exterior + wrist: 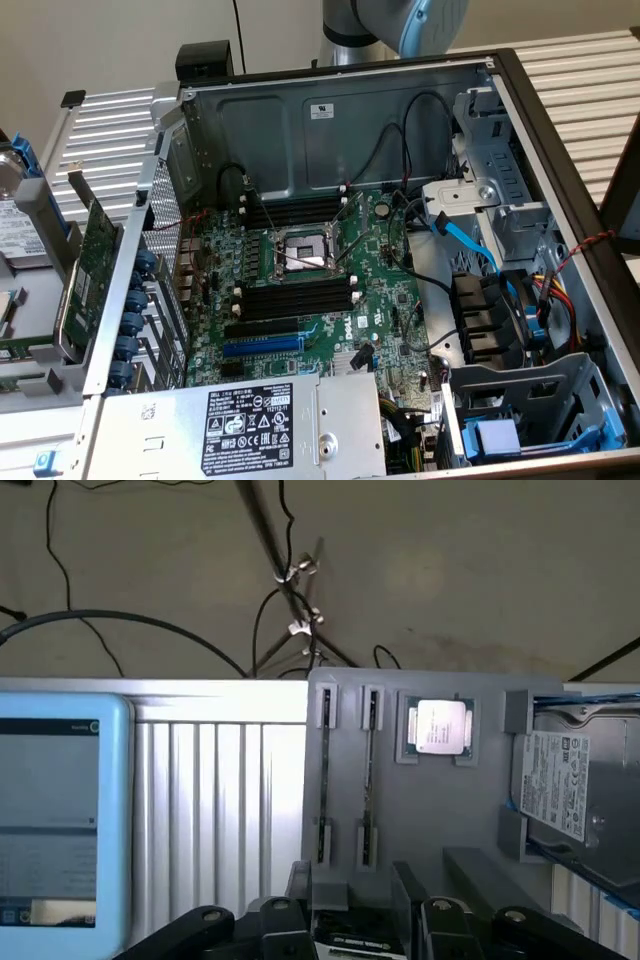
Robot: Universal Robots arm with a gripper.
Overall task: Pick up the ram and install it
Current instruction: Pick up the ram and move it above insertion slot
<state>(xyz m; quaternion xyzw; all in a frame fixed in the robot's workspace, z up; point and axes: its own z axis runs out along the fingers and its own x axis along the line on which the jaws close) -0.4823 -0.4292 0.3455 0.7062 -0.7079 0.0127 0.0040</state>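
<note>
The gripper point(355, 920) hangs with fingers spread, gripping nothing, over a gray tray point(430, 810). The ram point(327, 770) stands edge-on in that tray's clips, a thin dark strip near the gripper, with a similar strip point(370, 770) between it and the processor chip point(437, 726). The arm point(400, 20) sits at the exterior view's upper middle, behind the open computer case point(300, 120).

Silver-grey arm point(372, 22) with blue cap point(432, 22); black claw point(355, 932), silver pivot pins.

Spread claw point(357, 915), grey tray point(480, 820), upright ram point(326, 770), processor point(438, 726), hard drive point(555, 785)
</note>
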